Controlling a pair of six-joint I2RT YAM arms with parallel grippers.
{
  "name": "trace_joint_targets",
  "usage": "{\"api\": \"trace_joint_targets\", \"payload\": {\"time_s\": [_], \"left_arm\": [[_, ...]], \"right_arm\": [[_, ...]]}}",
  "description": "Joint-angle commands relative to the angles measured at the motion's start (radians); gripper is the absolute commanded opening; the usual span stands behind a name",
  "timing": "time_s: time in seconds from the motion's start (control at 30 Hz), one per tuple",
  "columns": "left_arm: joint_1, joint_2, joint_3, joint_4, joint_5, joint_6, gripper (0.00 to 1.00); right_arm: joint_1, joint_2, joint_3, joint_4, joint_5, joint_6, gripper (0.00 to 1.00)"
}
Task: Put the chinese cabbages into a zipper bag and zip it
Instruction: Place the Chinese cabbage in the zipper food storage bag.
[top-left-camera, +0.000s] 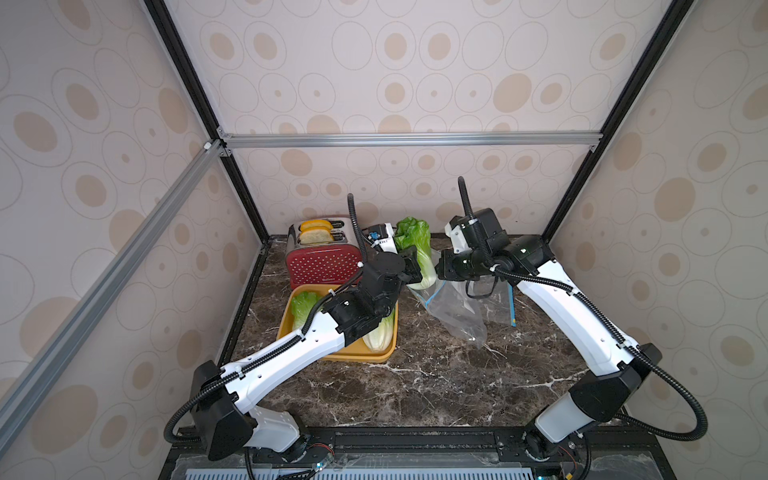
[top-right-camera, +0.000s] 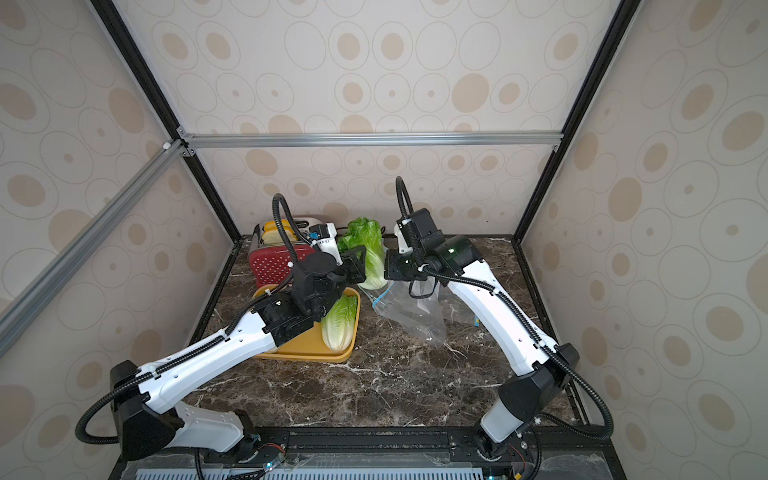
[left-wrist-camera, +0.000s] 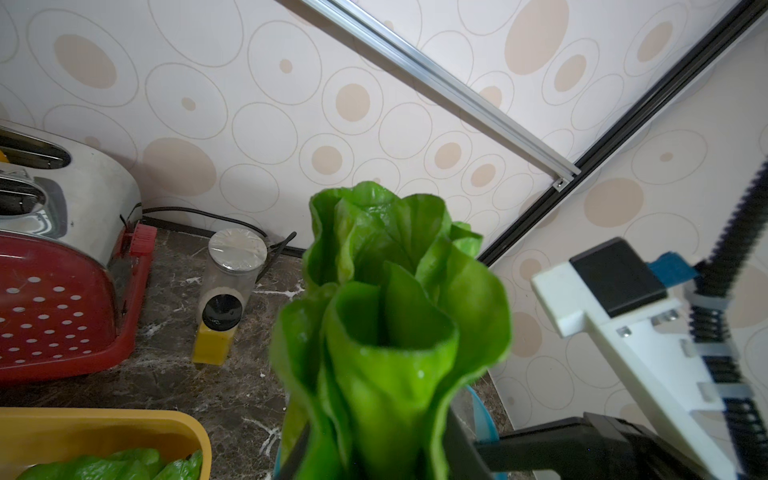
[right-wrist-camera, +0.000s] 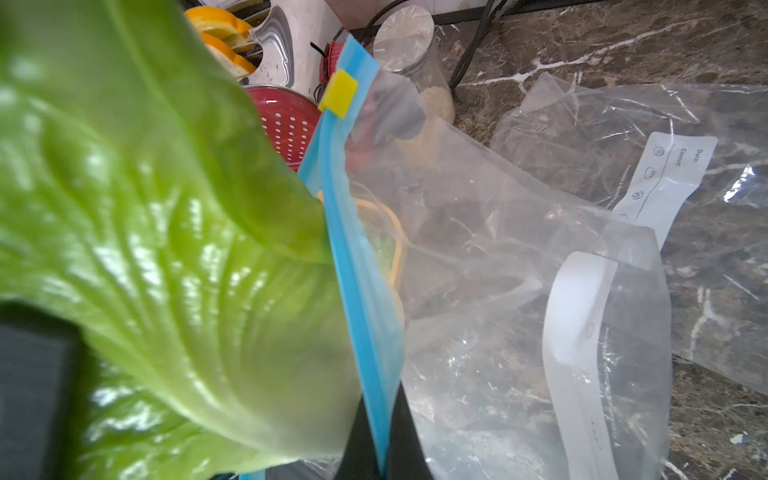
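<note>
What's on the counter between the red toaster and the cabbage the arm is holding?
A clear jar with a silvery lid and a small yellow bottle with a black cap, seen in the left wrist view.

Huge green cabbage (right-wrist-camera: 166, 249) sits right against the blue strip (right-wrist-camera: 353, 270) of the clear zipper bag (right-wrist-camera: 498, 291), yellow slider (right-wrist-camera: 338, 93) further along. The right gripper (right-wrist-camera: 382, 440) is pinching that strip.

my white-and-black left arm (top-left-camera: 291, 357) hides most of the mustard-yellow plastic tray (top-left-camera: 357, 356) and the green-and-white cabbage heads (top-left-camera: 380, 336) in it. the raised frilly green cabbage (left-wrist-camera: 386, 324) covers the fingers of my left gripper (top-left-camera: 415, 268) in its wrist view and blurs near the right wrist camera. i can't read the white label (right-wrist-camera: 665, 174) on the clear plastic zipper bag (right-wrist-camera: 498, 270).
</note>
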Motion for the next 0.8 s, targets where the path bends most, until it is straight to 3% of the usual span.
{"api": "trace_joint_targets", "payload": {"time_s": [0.0, 0.17, 0.23, 0.4, 0.77], "left_arm": [[-0.038, 0.037, 0.098, -0.015, 0.014, 0.066, 0.35], [-0.038, 0.043, 0.124, -0.098, -0.031, 0.087, 0.47], [-0.038, 0.038, 0.123, -0.075, 0.010, 0.094, 0.59], [-0.038, 0.033, 0.179, -0.130, 0.079, 0.114, 0.71], [-0.036, -0.041, 0.228, -0.258, 0.069, 0.166, 0.77]], "right_arm": [[-0.003, 0.001, 0.031, 0.038, -0.021, 0.028, 0.00], [-0.026, -0.030, 0.016, 0.065, -0.025, 0.034, 0.00], [-0.030, -0.034, 0.015, 0.073, -0.035, 0.036, 0.00], [-0.041, -0.032, 0.022, 0.087, -0.049, 0.034, 0.00], [-0.066, -0.037, 0.038, 0.067, -0.065, 0.000, 0.00]]}}
